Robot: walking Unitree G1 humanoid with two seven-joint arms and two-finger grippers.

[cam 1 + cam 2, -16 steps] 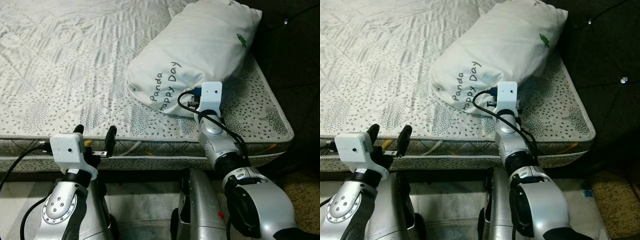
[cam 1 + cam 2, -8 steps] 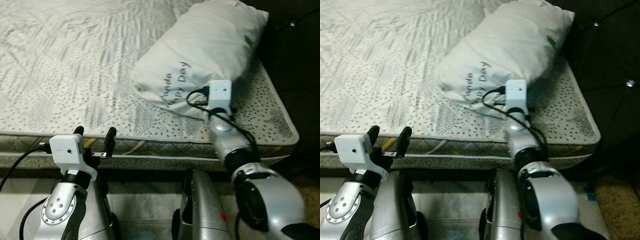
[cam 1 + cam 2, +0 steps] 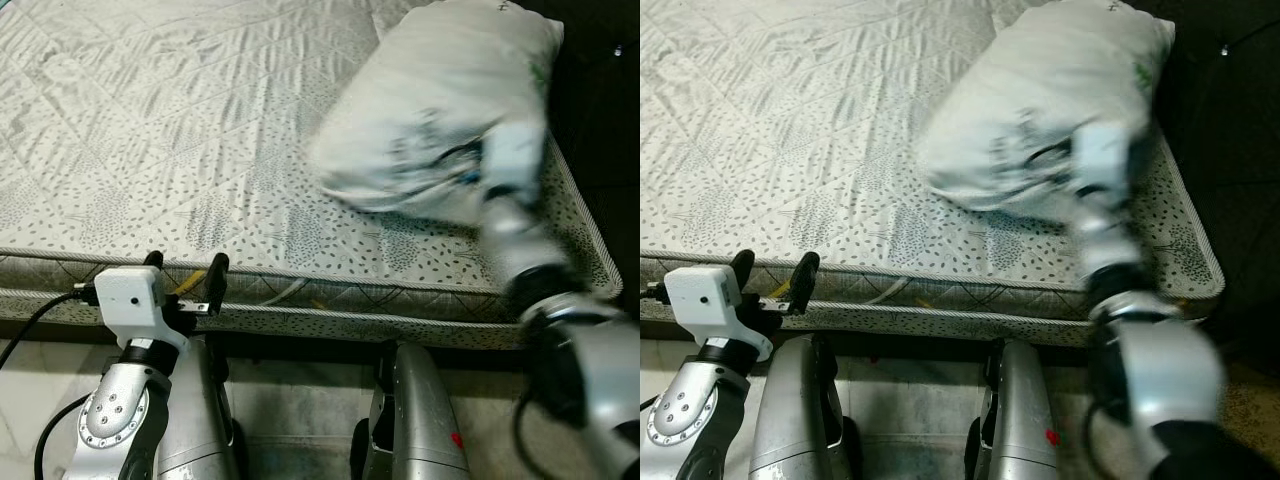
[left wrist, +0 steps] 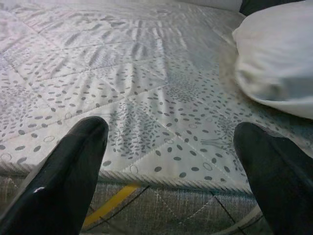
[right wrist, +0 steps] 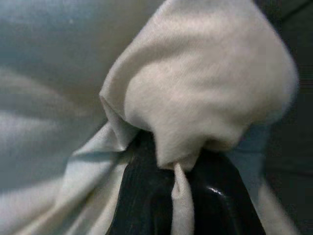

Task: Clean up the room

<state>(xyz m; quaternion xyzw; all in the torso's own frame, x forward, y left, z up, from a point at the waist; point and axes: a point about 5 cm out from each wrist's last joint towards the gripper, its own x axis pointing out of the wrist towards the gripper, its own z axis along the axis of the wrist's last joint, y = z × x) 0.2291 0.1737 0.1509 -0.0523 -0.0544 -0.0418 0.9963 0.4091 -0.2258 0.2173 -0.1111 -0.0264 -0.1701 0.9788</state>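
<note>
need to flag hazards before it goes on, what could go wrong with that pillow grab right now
1. The right gripper pinches only a fold of pillow fabric, so the cloth may slip out or stretch.
2. The pillow lies near the mattress corner, beside the dark headboard; a pull could drag it off the edge.
3. The left gripper, open, hovers at the mattress edge and could snag it.

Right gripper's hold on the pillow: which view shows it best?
The right wrist view: the right gripper has its black fingers pinching a fold of the pillow. Both eye views blur that arm against the pillow. The left wrist view catches just the pillow's edge on the mattress.
</note>
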